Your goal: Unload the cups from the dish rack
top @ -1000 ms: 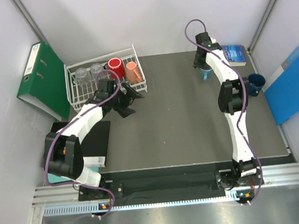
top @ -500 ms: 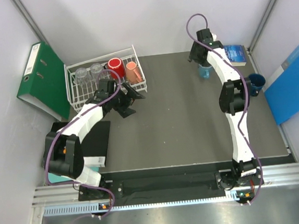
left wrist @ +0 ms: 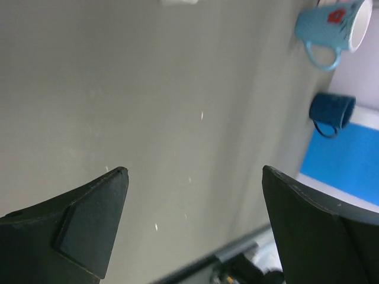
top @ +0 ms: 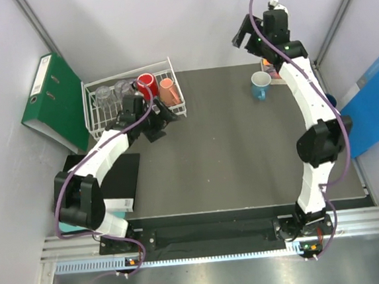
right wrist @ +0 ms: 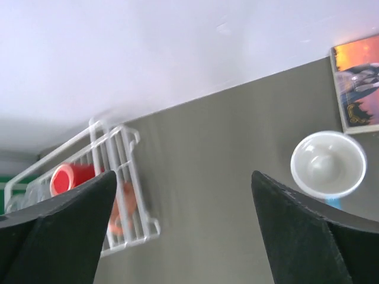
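A dark grey counter (top: 229,145) lay between pale walls (top: 199,21). In its far left corner the dish rack (top: 94,130) held two glasses (top: 103,94), a red cup (top: 146,81), upside down, and an orange cup (top: 167,87). The left pincer (left wrist: 195,170) gaped empty beside the rack. Far right, a light blue cup (top: 260,81) stood upright on the counter; the right arm (top: 316,114) hid most of the dark blue cup (left wrist: 331,111). The right pincer (right wrist: 183,174) hung open, empty.

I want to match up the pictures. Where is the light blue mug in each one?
Top external: the light blue mug stands upright near the far right corner of the dark grey table.
Left wrist: top right corner, seen sideways with its handle showing.
Right wrist: right side, seen from above, white inside.
Shared landmark: the dark grey table under the mug shows in all three.
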`<state>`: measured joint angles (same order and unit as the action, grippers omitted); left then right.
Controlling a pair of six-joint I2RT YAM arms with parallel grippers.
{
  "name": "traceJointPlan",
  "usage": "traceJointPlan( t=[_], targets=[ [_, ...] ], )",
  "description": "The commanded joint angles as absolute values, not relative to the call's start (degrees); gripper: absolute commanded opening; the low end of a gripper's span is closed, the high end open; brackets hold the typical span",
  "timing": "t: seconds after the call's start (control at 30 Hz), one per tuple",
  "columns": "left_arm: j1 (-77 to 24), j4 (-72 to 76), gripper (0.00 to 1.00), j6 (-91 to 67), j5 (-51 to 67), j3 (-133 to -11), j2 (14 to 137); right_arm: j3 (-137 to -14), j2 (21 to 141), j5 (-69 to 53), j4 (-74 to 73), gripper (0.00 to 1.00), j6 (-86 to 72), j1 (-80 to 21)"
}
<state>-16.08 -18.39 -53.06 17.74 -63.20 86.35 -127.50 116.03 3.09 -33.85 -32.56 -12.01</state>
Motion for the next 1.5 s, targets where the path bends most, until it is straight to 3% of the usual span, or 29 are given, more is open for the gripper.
traceJointPlan(
  t=[0.0, 0.2, 0.5, 0.77, 1.3, 1.47],
  targets=[
    [-16.3, -16.1, 0.99, -42.7, 6.9, -71.4, 86.2, -111.3, 102.8, 1.3, -25.3, 1.0, -26.7, -19.1],
    [-16.4, -20.6, 0.99, -30.9, -7.6, -90.8, 98.7, -88.8, 88.5, 0.5, -14.7, 1.0, -24.7, -24.9],
    [-16.5, -14.8, 0.99, -31.4, -11.4, -96.7, 110.6, -77.2, 76.2, -2.5, -12.4, 1.0, -26.5, -27.4],
    [-17.9, -14.1, 0.99, -32.5, -12.4, -101.4, 117.7, -74.5, 68.8, -3.3, -14.1, 0.99, -26.1, -27.5],
    [-19.2, -12.2, 0.99, -36.4, -17.4, -104.3, 124.2, -70.1, 66.2, -2.6, -14.4, 1.0, -25.3, -27.8],
    [-19.2, -11.2, 0.9, -37.2, -19.9, -102.9, 124.8, -69.0, 65.7, -2.1, -14.2, 1.0, -25.0, -27.7]
  ],
)
